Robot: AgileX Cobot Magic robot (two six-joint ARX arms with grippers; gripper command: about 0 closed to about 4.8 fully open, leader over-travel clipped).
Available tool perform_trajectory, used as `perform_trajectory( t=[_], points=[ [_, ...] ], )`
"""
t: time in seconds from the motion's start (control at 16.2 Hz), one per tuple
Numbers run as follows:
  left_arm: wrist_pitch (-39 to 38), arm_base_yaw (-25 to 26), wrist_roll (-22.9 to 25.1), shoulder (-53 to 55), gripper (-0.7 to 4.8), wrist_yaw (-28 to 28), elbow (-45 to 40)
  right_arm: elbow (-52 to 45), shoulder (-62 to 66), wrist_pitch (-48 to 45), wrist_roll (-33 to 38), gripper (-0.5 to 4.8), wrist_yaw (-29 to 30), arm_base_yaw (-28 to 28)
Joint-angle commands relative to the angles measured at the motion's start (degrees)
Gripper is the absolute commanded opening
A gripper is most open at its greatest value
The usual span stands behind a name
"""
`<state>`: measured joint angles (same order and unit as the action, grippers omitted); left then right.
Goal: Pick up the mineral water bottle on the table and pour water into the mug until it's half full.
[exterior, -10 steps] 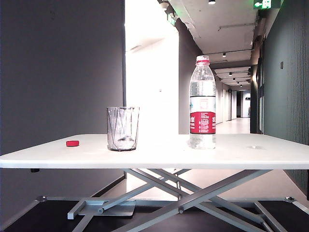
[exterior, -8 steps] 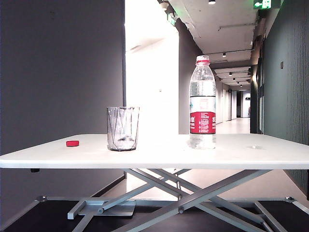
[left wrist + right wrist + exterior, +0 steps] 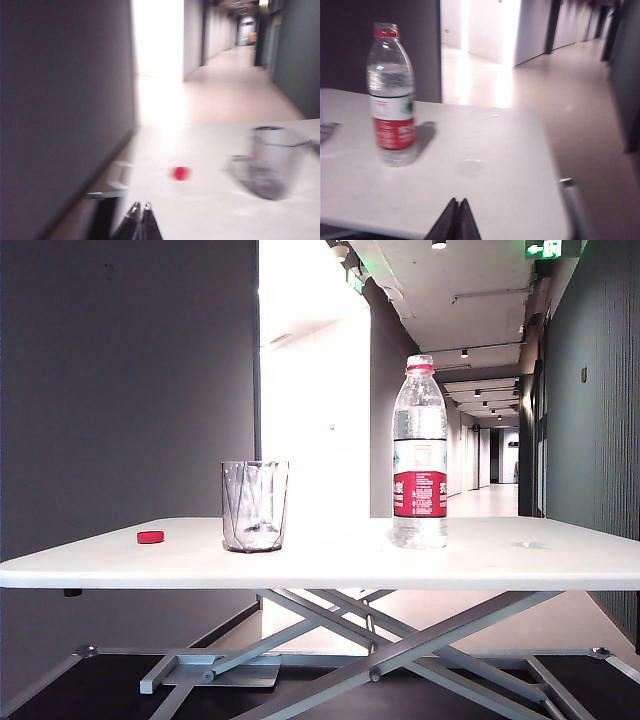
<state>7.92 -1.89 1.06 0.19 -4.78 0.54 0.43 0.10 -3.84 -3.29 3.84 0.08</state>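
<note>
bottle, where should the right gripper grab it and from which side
Probably the labelled mid-body of the bottle, coming level from the near table edge, where the shut right gripper sits. It stands upright, uncapped and round, so a side grip keeps it vertical.

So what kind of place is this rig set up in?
Most likely an office or institutional corridor: a long hallway with ceiling lights runs back behind the table, and a green exit sign hangs overhead. The table is a scissor-lift stand, not fixed furniture.

Setting: an indoor institutional or office corridor, identified by the long hallway [image 3: 495, 475], ceiling spotlights [image 3: 464, 353], green exit sign [image 3: 552, 249] and dark wall panels [image 3: 125, 380].
</note>
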Motion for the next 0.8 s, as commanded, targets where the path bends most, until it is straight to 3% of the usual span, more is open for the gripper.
perform_trajectory(
  t=[0.06, 0.12, 0.18, 0.37, 0.43, 0.49, 0.55, 0.62, 0.8],
  points=[
    [-3.04, -0.07, -3.10, 0.02, -0.05, -14.97, 0.13, -0.13, -0.11, 3.85, 8.94, -0.08, 8.50, 0.07],
    [-5.03, -0.07, -3.04, 0.02, -0.05, -21.64, 0.11, -0.13, -0.13, 5.73, 9.97, -0.08, 12.92, 0.07],
    [-6.12, -0.07, -3.02, 0.02, -0.05, -23.65, 0.11, -0.13, -0.11, 6.03, 9.94, -0.08, 14.88, 0.07],
    [-8.76, -0.07, -3.02, 0.02, -0.05, -23.82, 0.07, -0.13, -0.11, 5.70, 9.94, 0.01, 17.86, 0.07],
    [-8.72, -0.07, -3.02, 0.02, -0.05, -23.78, 0.07, -0.13, -0.11, 4.79, 9.92, 0.58, 19.39, 0.07],
    [-8.72, -0.07, -3.02, 0.02, -0.05, -23.76, 0.07, -0.15, -0.11, 3.37, 9.60, 1.71, 20.17, 0.09],
    [-8.72, -0.07, -2.99, 0.02, -0.05, -23.67, 0.07, -0.15, -0.11, 0.68, 9.05, 4.12, 20.22, 0.09],
    [-8.72, -0.07, -3.02, 0.02, -0.05, -23.67, 0.07, -0.15, -0.07, -1.14, 9.05, 4.76, 19.61, 0.07],
    [-8.72, -0.07, -3.02, 0.02, -0.05, -23.74, 0.07, -0.13, 0.15, -7.41, 8.00, 4.78, 18.56, 0.07]
  ],
)
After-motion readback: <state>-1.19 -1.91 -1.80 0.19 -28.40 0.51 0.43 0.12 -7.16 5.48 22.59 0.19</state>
